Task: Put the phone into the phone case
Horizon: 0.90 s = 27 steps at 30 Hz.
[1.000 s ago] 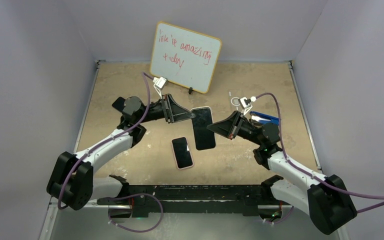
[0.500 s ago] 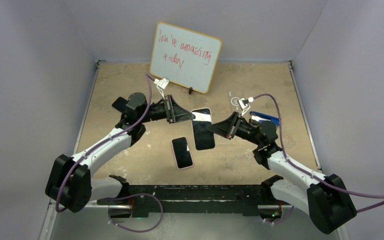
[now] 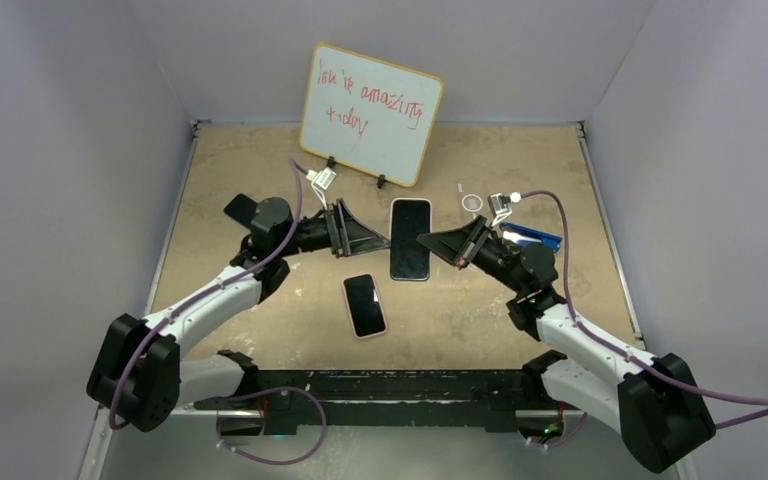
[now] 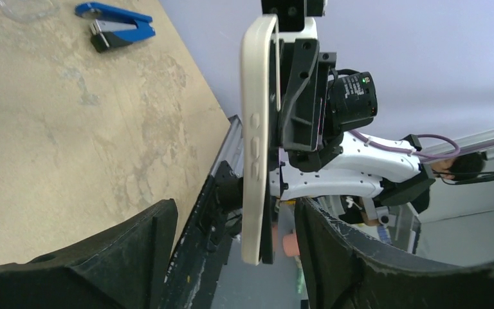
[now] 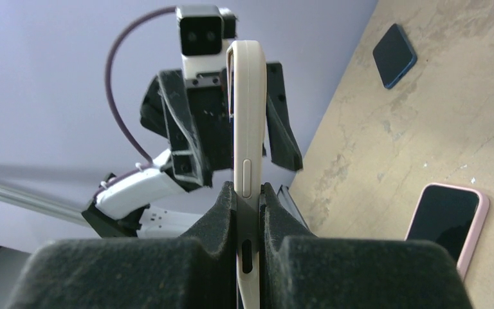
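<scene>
A cream phone case [image 3: 410, 238] is held above the table, with the dark phone [image 3: 410, 250] face up in it. In the left wrist view the case [image 4: 257, 141] stands edge-on, and the phone's black edge [image 4: 267, 235] lies against it. My right gripper [image 5: 249, 219] is shut on the case's edge [image 5: 247, 129] and reaches it from the right [image 3: 430, 243]. My left gripper [image 4: 235, 257] is open, with a finger on each side of the case's end and neither touching it. In the top view the left gripper [image 3: 385, 240] sits just left of the case.
A second phone in a pink case [image 3: 365, 305] lies flat near the front [image 5: 447, 219]. A whiteboard [image 3: 370, 113] stands at the back. A blue stapler [image 3: 532, 237] and a small ring [image 3: 472, 202] lie at the right. A third, dark phone lies at the left.
The left gripper closed on the case's left edge, then opened and drew back a little. The held case swung from tilted to straight and shifted slightly toward the back.
</scene>
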{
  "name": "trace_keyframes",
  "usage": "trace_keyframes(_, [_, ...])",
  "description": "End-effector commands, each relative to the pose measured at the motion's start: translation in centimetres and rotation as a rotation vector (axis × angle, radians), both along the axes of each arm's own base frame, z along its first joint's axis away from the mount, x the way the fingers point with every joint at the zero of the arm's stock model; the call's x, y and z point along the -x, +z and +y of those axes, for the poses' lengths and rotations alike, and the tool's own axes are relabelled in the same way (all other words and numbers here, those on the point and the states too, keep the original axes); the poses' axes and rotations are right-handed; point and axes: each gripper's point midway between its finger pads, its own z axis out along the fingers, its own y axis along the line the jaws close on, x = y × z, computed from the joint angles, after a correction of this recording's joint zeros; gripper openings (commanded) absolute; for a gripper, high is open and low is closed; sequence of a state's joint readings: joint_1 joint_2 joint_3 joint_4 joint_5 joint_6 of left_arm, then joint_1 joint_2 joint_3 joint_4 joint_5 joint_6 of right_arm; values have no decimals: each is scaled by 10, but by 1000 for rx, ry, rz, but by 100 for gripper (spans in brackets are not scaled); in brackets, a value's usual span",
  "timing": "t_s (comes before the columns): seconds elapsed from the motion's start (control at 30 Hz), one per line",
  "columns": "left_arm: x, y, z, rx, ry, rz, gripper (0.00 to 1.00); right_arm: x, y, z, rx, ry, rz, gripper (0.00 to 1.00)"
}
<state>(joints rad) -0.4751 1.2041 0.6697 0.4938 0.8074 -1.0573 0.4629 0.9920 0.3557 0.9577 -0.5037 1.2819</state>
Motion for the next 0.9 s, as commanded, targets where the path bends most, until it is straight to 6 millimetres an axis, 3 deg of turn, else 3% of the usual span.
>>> trace_keyframes(0.0, [15,11,-9,89,-53,-15,69,-2,59,-9,-148,-54,-130,0])
trace_keyframes(0.17, [27,8,-29,95,-98,-6,62,-6,57,-10,-150,-71,-123,0])
trace_keyframes(0.33, [30,4,-35,92,-97,10,26,-6,49,-13,-140,-90,-109,0])
trace_keyframes(0.47, [25,-13,-34,31,-70,57,0,-6,43,-15,-118,-109,-110,0])
trace_keyframes(0.6, [20,-23,-32,-31,-30,82,0,-8,32,-15,-49,-125,-101,0])
trace_keyframes(0.73, [20,-21,-31,-43,-26,81,0,-7,19,-13,0,-111,-77,0])
trace_keyframes(0.77, [20,-18,-31,-36,-27,76,3,-6,19,-12,-4,-105,-76,0])
trace_keyframes(0.87, [21,-11,-30,-26,-19,59,31,-1,20,-10,-14,-75,-76,0])
